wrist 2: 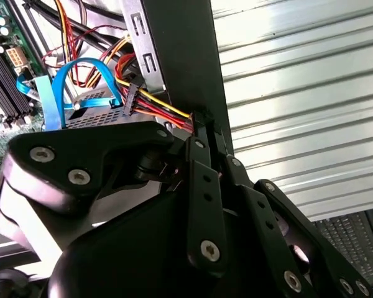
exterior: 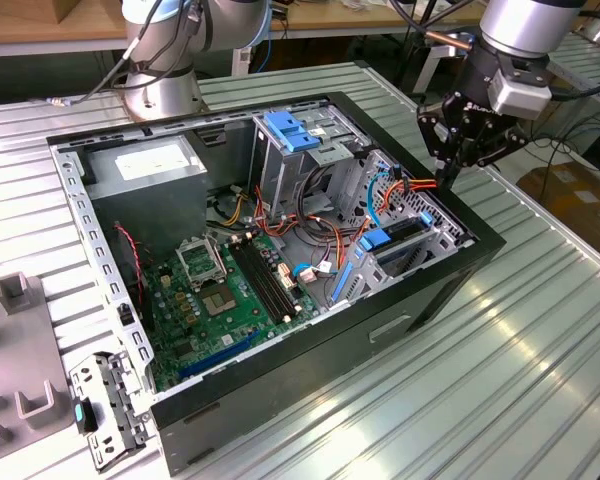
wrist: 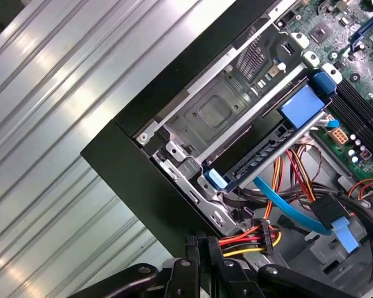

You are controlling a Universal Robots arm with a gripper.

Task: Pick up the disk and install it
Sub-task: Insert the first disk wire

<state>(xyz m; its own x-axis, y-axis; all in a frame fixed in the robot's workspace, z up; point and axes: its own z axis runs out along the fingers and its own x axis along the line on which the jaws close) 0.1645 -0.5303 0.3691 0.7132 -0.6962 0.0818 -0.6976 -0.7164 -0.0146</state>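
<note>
An open black computer case lies on its side on a ribbed metal table, and every place here is told from that case. The gripper hangs over the case's rim at the corner that holds the small drive cage, its tips just at the edge of the wall. In both wrist views its fingers stand drawn together with at most a thin slit between them. A bundle of red, yellow and black wires from a black power connector runs right up to the tips; whether the tips pinch those wires I cannot tell. The disk sits inside the case, standing on its edge in the slot of that corner cage, seen in the first wrist view as a dark slab with blue plastic at both ends. It is below the gripper and apart from it. A light blue data cable loops just beside the connector. Deeper inside the case lies the green motherboard. The grey power-supply box fills the corner of the case farthest from the gripper. A blue latch tops the taller cage at the case's middle wall.
</note>
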